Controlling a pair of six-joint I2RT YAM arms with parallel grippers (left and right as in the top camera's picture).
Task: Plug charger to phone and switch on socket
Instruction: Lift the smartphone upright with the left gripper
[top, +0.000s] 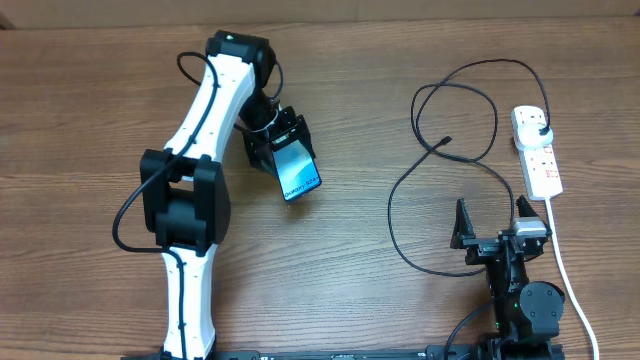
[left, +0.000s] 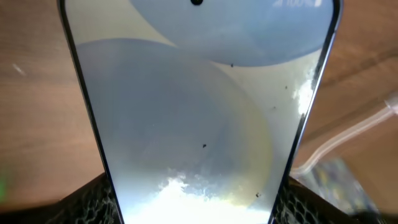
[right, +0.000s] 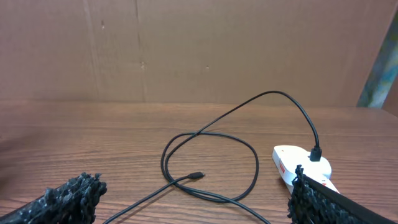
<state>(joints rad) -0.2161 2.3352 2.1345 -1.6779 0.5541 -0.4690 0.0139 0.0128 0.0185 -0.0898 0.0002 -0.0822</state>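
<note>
Wooden surface (top: 360, 60): your left jaws clamp phone (top: 298, 172) by one end, left of centre. Your right jaws wide, empty; charger (top: 445, 141) tip lies ahead, plug in socket (top: 537, 150).

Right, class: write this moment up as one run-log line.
left gripper: shut on phone | right gripper: open, empty | charger: plugged into socket | connector tip: loose on table

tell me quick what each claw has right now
Left claw: closed on the phone.
Right claw: open, holding nothing.
</note>
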